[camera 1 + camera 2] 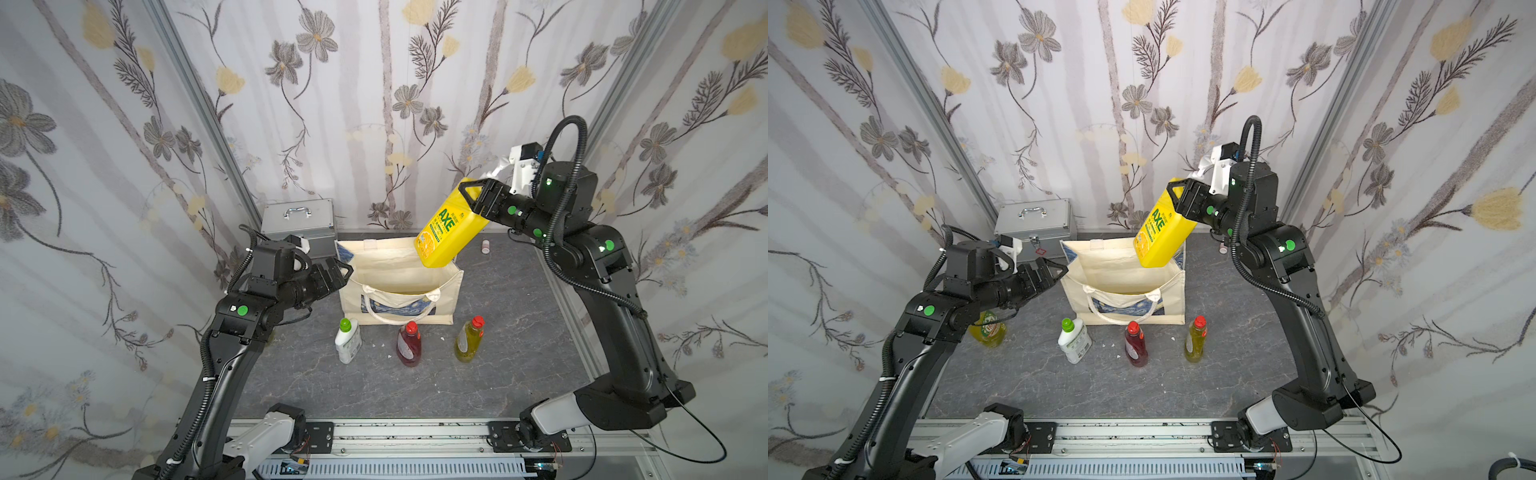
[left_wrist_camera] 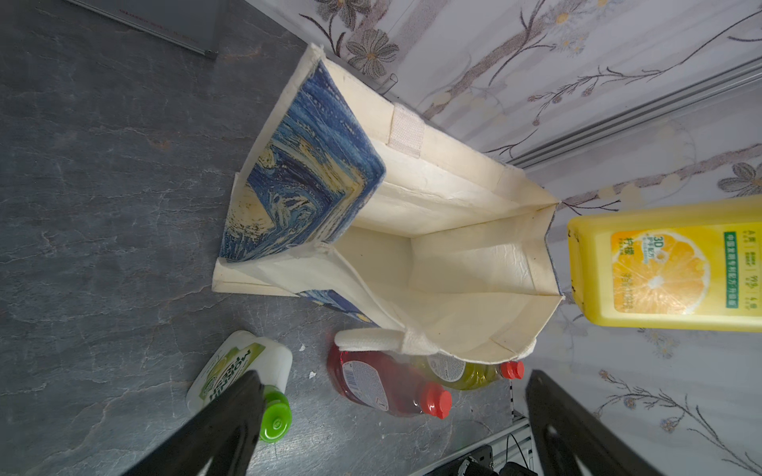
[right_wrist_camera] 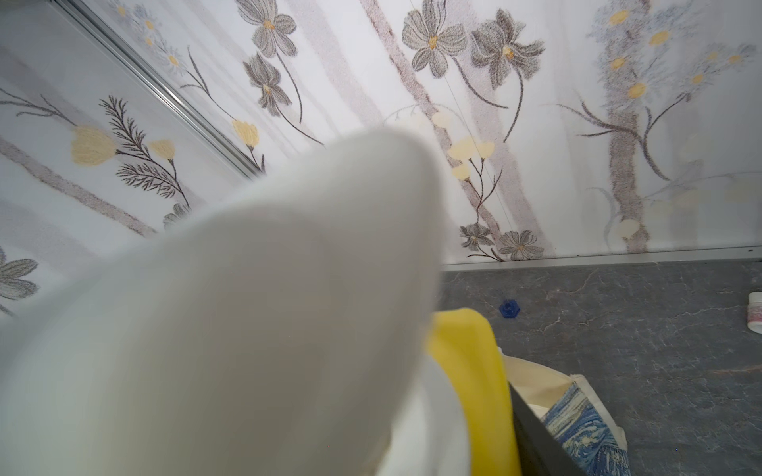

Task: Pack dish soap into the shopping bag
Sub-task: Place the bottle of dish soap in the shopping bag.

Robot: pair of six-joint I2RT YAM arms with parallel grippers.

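My right gripper [image 1: 478, 198] [image 1: 1185, 197] is shut on the upper part of the big yellow dish soap bottle [image 1: 451, 224] [image 1: 1163, 237], which hangs tilted over the back right corner of the shopping bag [image 1: 395, 266] [image 1: 1113, 266]. The bag stands open and shows nothing inside in the left wrist view [image 2: 453, 198]. The bottle's white pump [image 3: 247, 309] fills most of the right wrist view. My left gripper [image 1: 343, 270] [image 2: 396, 395] is open beside the bag's left side. In front of the bag stand a white green-capped bottle [image 1: 348, 343], a red one [image 1: 409, 345] and a yellow-green one [image 1: 469, 338].
Another yellow-green bottle [image 1: 988, 330] stands partly hidden under my left arm. A silver metal case [image 1: 299, 222] sits at the back left, behind the bag. A small white container [image 1: 485, 246] and a blue piece [image 3: 510, 308] lie near the back wall.
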